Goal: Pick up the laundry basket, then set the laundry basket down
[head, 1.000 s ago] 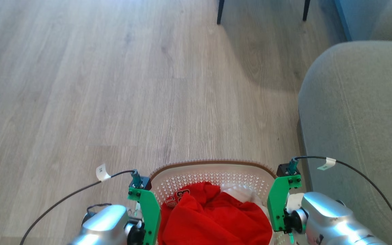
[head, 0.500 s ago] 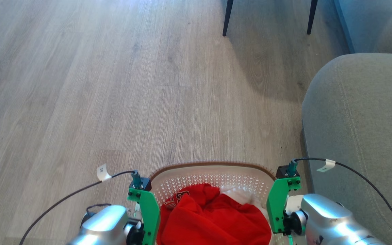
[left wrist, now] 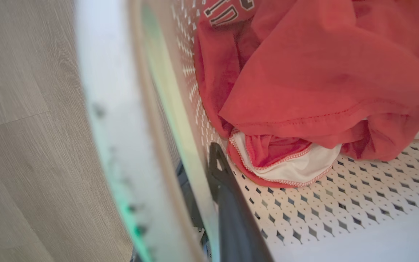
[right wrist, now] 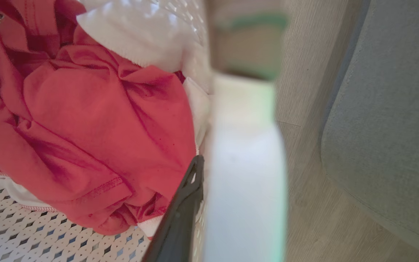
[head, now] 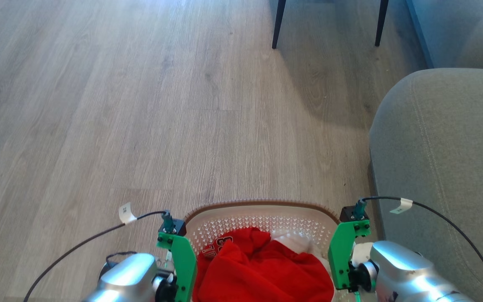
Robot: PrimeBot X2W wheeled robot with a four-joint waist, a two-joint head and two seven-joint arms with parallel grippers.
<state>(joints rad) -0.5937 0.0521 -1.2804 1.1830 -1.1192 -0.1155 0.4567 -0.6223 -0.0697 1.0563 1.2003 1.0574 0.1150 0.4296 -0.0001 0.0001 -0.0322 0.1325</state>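
the floor (head: 141, 105) shifts, the basket (head: 262, 205) does not: it is carried. left gripper (left wrist: 199, 162) and right gripper (right wrist: 209, 171) pinch its walls.

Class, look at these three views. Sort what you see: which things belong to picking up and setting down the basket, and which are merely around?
Part of the job: laundry basket; left hand, a finger either side of its wall; right hand, one finger inside its wall.
Just around: red garment and white cloth in the basket; grey sofa; dark furniture legs; wood floor.
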